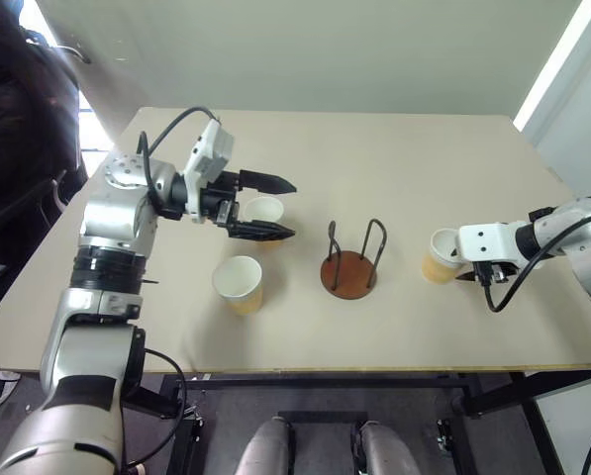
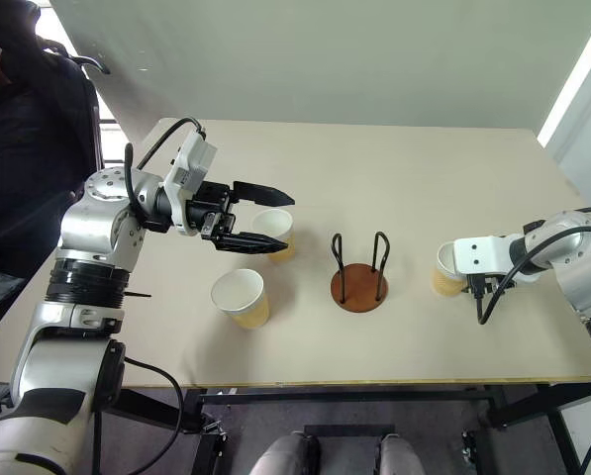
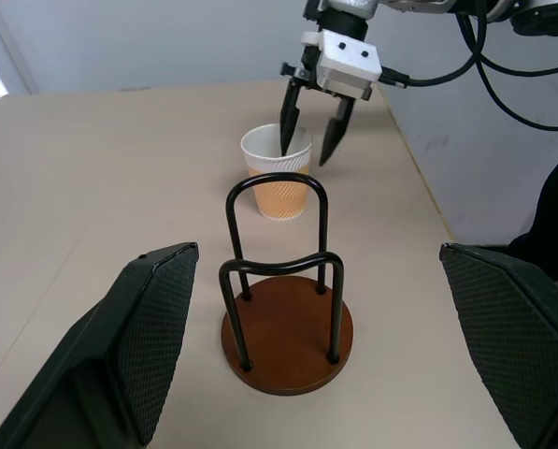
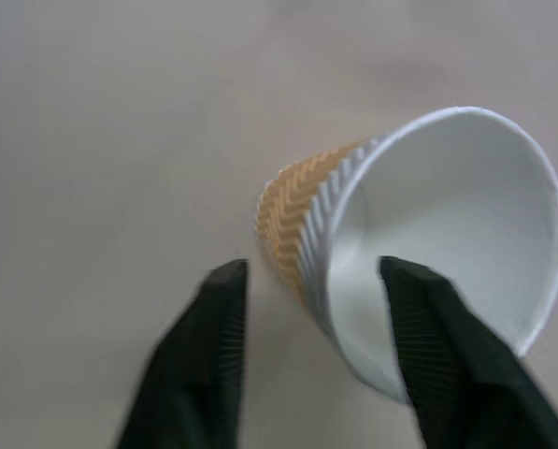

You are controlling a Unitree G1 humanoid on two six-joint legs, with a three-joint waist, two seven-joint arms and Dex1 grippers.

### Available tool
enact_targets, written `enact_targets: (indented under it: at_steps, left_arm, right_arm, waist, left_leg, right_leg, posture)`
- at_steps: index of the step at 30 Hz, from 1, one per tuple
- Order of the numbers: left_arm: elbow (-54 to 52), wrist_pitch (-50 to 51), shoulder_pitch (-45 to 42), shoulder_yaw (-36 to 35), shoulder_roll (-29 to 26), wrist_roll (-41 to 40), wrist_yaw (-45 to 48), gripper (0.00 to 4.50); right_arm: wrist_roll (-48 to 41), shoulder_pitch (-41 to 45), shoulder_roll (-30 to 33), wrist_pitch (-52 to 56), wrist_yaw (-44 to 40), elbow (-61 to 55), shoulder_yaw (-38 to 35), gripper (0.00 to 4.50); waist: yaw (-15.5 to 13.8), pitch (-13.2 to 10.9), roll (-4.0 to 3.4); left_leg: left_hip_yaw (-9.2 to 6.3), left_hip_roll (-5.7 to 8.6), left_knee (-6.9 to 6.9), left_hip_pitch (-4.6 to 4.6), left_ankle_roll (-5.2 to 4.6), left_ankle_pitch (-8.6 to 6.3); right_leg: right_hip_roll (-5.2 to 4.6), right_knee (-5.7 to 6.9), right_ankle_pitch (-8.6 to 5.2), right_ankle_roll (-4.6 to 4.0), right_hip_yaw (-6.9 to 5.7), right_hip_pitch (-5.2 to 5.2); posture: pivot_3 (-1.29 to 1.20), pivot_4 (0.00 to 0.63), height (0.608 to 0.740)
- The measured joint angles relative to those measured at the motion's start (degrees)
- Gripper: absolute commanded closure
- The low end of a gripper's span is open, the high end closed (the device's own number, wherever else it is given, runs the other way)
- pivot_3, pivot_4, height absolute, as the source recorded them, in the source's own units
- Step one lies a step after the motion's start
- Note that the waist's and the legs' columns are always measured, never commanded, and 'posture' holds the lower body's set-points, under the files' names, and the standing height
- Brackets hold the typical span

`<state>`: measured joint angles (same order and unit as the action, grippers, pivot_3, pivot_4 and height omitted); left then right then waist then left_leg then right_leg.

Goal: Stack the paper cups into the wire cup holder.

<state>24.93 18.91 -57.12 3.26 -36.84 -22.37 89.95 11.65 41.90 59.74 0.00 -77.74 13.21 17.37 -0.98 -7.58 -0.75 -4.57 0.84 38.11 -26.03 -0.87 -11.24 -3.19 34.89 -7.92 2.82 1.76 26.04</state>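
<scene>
We saw a pale table (image 1: 374,148) from above, with three paper cups and a wire holder (image 1: 352,263) on it. The holder stood near the table's middle, a round reddish-brown base with two dark wire loops upright on it, and nothing sat inside it.

To our left, the near cup (image 1: 240,284) stood upright by the front edge. The far cup (image 1: 266,215) stood just behind it, closer to the holder.

Our left gripper (image 1: 267,208) hung above the table, pointing across toward the holder, its two black fingers spread wide and holding nothing. The far cup sat under and between those fingers as seen from above; we could not tell whether they touched it.

To our right, the third cup (image 1: 442,255) stood well apart from the holder. Our right gripper (image 3: 309,140) reached down over its rim, one finger inside the cup and one outside the wall. In the right wrist view the outer finger (image 4: 213,346) stood a little off the wall, so the fingers were narrowed around the wall but not yet gripping it.

A person in dark clothes (image 2: 18,119) sat beyond the table's far left corner.
</scene>
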Motion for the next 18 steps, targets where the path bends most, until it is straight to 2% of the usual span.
enact_targets:
  at_steps: [3,7,14,18]
  left_arm:
    - [0.0,0.0,0.0,0.1,0.0,0.0,0.0,0.05]
    - [0.2,-1.5,0.1,1.4,-0.4,0.2,0.2,0.05]
    - [4.8,-9.4,0.0,7.8,-5.6,-0.2,0.2,0.05]
    - [6.7,-11.8,-0.6,10.2,-6.3,-0.9,0.3,0.05]
  right_arm:
    - [1.1,0.4,-0.5,-1.0,-0.6,0.5,0.6,4.48]
    - [1.2,0.7,-1.0,-1.1,-1.8,0.3,1.1,4.48]
    - [1.4,1.4,-0.9,-1.0,-4.0,-0.5,1.1,4.48]
    - [1.2,2.4,-0.5,-0.4,-5.9,-2.6,1.1,4.48]
  waist:
    - [0.1,0.0,0.0]
    - [0.1,0.0,0.0]
    - [0.2,0.0,0.0]
    - [0.1,0.0,0.0]
  left_leg:
    - [0.0,0.0,0.0,0.01,0.0,0.0]
    - [0.0,0.0,0.0,0.0,0.0,0.0]
    - [-0.01,-0.02,-0.04,0.0,0.02,-0.01]
    - [-0.02,0.0,-0.03,-0.03,0.02,-0.02]
  right_leg:
    - [0.0,0.01,0.0,-0.01,0.0,0.0]
    - [0.0,0.0,0.01,-0.02,0.0,0.0]
    - [0.0,0.0,0.01,-0.07,-0.01,0.02]
    - [-0.01,-0.04,0.01,-0.08,-0.01,0.02]
  posture:
    - [0.0,0.15,0.74]
    - [0.0,0.15,0.74]
    - [0.0,0.15,0.74]
    - [0.0,0.15,0.74]
